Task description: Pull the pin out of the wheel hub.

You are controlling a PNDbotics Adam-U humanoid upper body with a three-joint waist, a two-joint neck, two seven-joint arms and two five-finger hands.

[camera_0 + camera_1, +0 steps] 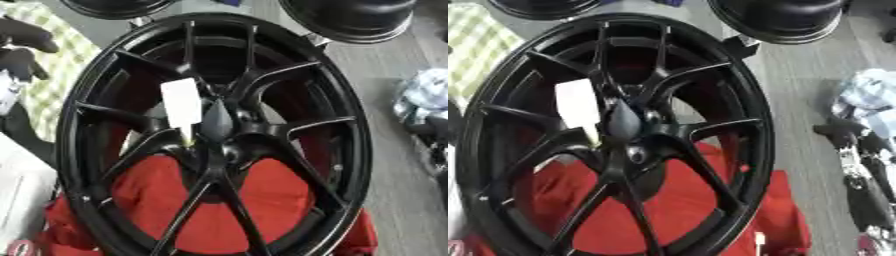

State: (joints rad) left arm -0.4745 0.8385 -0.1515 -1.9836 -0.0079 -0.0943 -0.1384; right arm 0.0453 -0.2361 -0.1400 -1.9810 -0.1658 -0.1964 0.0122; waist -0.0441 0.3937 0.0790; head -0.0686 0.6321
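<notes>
A large black wheel (214,135) with thin paired spokes fills most of the frame, from the top edge down to the bottom edge. Its hub (219,145) sits a little left of the centre of the left eye view. At the hub a dark, pointed, drop-like shape (217,120) stands over the middle; I cannot tell whether this is the pin. Just left of it, a white rectangular tag (181,104) lies across the spokes, with a small pale yellowish stem under it reaching toward the hub.

Under the wheel, in the lower half of the frame, a red cloth (262,200) shows through the gaps between the spokes and at both lower corners.

At the top of the frame two other black round objects (350,17) are partly seen, one at upper left and one at upper right. The grey floor (394,60) runs along the right side. At the right edge lies a pale blue and white bundle (868,100), and below it a black robot hand (864,175). At upper left is a green and white checked cloth (66,60).

Black robot hands show at the left edge, over the checked cloth, and at the right edge, below the bundle, but I cannot tell the state of the fingers.
</notes>
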